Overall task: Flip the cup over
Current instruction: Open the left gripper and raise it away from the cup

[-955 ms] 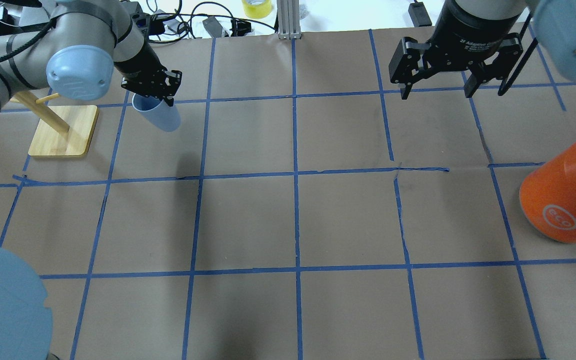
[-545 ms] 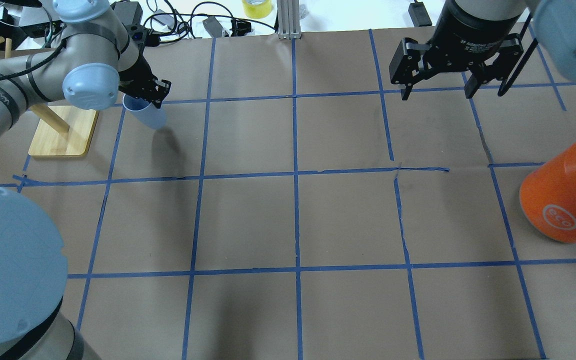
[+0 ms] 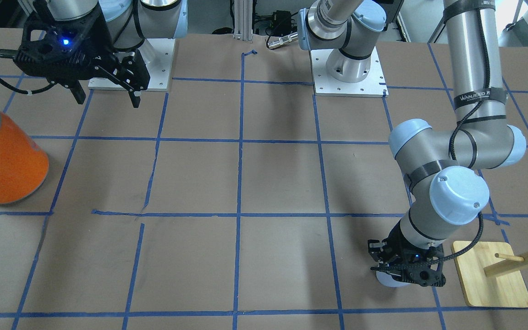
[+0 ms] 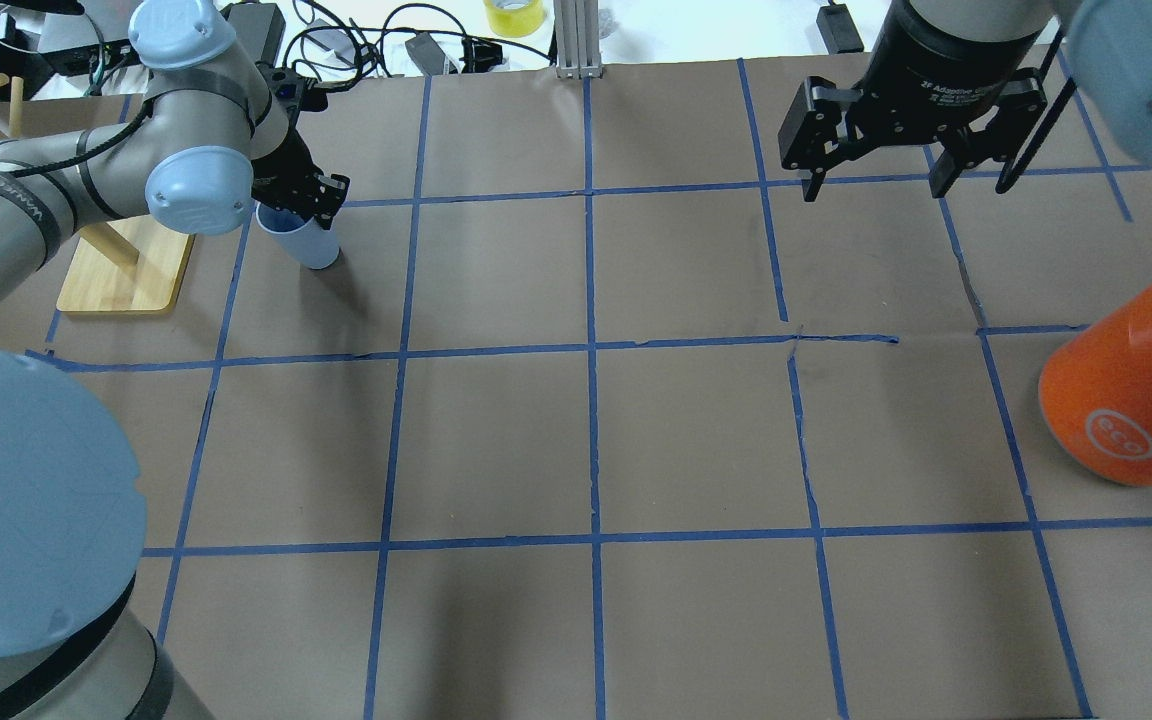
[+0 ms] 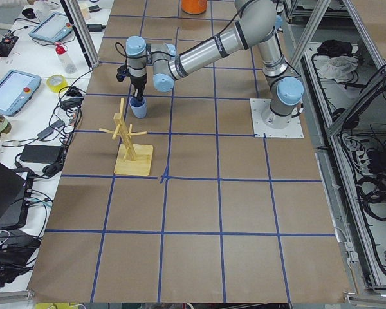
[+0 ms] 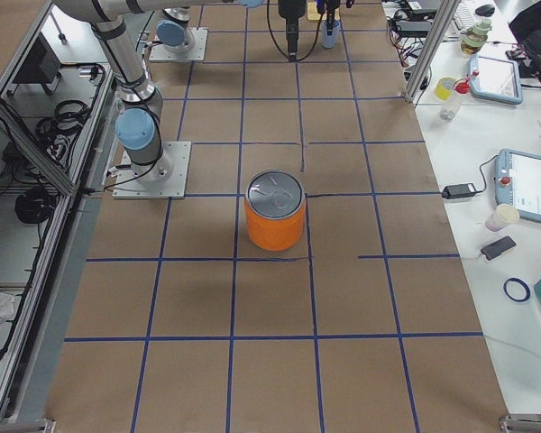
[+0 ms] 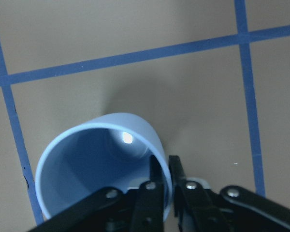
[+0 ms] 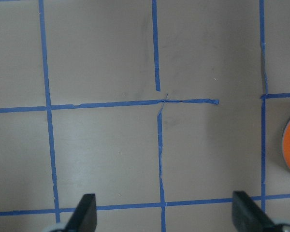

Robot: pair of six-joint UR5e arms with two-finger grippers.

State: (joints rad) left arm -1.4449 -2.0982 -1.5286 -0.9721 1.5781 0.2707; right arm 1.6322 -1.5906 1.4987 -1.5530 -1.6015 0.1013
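Left hand [image 4: 309,208] pinches cup [image 4: 304,245] rim, mouth up; we fear early release topples it on bench [image 4: 586,440].

We record one cup [image 4: 303,243]: a small, smooth, pale lavender-blue tumbler, tapered, without handle. It stands mouth up in the far row of the table's [image 4: 496,280] taped grid, on the robot's left. The left gripper [image 7: 165,163] pinches its rim, one finger inside and one outside. We cannot tell whether its base touches the table.
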